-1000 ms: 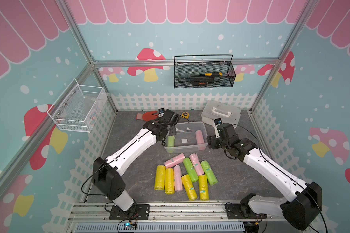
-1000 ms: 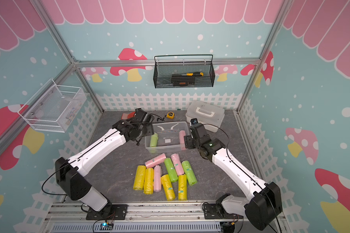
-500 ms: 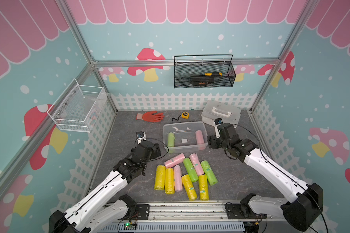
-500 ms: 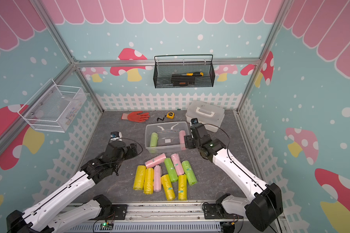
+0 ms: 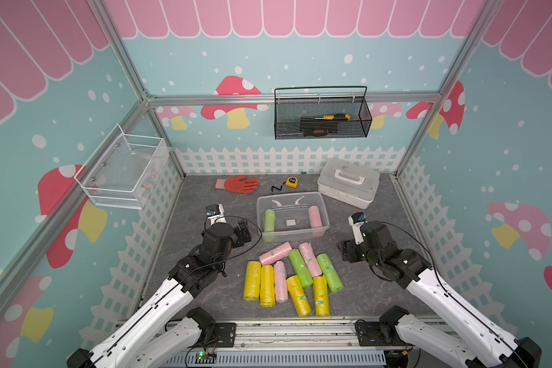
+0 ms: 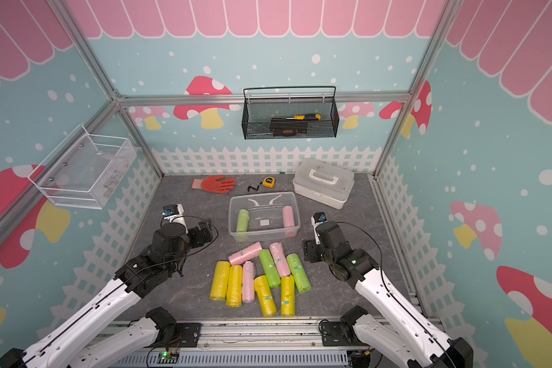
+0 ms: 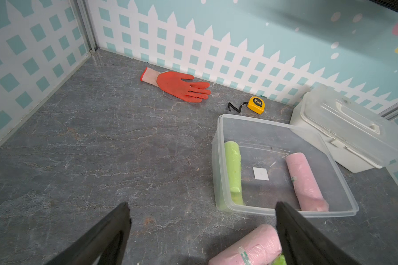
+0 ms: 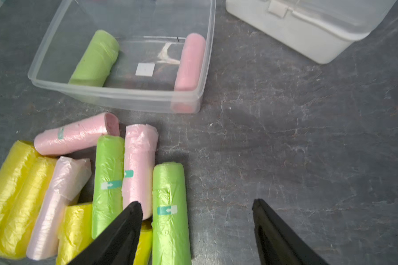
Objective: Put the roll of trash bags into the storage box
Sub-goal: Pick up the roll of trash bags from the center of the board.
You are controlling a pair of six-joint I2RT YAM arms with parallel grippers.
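Trash-bag rolls [image 5: 287,277] mostly lie piled on the counter [image 5: 357,299] just in front of the storage box [image 5: 295,235], two boxed rolls [image 5: 269,220] already inside, so step looks like approach for next pick. Both open + empty: left pincer [image 7: 202,207] has a pink roll [image 7: 251,247] just ahead by one finger, right pincer [image 8: 197,203] has a green roll [image 8: 170,206] just beside. Next move prob needs descent w/ jaws straddling one roll.
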